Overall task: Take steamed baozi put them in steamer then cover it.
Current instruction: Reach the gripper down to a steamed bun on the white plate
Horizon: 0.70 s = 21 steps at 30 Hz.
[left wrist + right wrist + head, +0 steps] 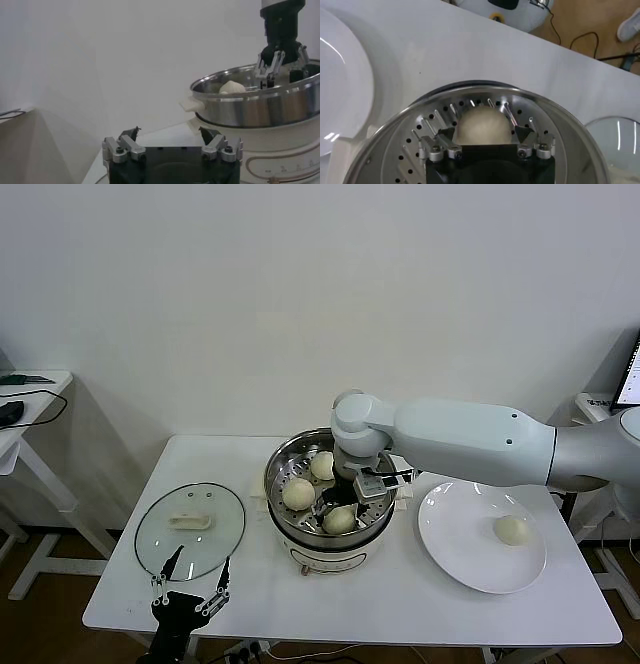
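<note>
Left gripper (192, 580): parked at the near edge of the white table (400, 604), fingers spread wide, nothing between them; its arm is cut off by the lower border of the head view. Its own wrist view shows the two fingertips apart, with the steamer beyond.

Glass lid (190, 530): flat on the table just past the left gripper, left of the steamer, cream handle up.

Steamer (287, 459): mid-table, shiny steel bowl with perforated base on a cream body. Three steamed baozi (298, 493) lie inside; the nearest one sits between the fingers of the right gripper (340, 506).

Right gripper: lowered into the steamer, fingers spread either side of that bun. The right wrist view shows the fingertips flanking the bun, but contact at either tip cannot be made out. The head view hides part of the steamer's far interior behind the wrist.

White plate (448, 534): right of the steamer, just beside it, bearing the fourth bun (512, 530).

Room: plain white wall behind; a second white table (30, 389) at far left with dark items, partly cut off. The head view and the right wrist view show brown floor (600, 20) with cables.
</note>
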Motion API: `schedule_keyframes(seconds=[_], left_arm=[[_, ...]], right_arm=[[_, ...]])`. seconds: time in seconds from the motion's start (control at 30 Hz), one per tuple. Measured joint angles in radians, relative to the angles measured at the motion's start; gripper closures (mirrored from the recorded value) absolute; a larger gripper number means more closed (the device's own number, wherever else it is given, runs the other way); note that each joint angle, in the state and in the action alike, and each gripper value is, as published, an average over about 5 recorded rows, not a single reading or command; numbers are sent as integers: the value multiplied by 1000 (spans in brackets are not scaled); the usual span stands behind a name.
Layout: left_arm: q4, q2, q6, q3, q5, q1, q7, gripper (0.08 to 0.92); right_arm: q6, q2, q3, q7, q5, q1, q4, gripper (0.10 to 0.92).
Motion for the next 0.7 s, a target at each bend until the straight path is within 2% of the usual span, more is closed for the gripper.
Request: schedule_keyframes(seconds=[0.33, 0.7], left_arm=[[10, 2, -1, -11, -8, -10, 2, 177], [10, 5, -1, -6, -11, -11, 2, 177]], right_arm=[[-65, -73, 144, -92, 76, 46, -28, 203], [-465, -287, 235, -167, 285, 35, -190, 203]])
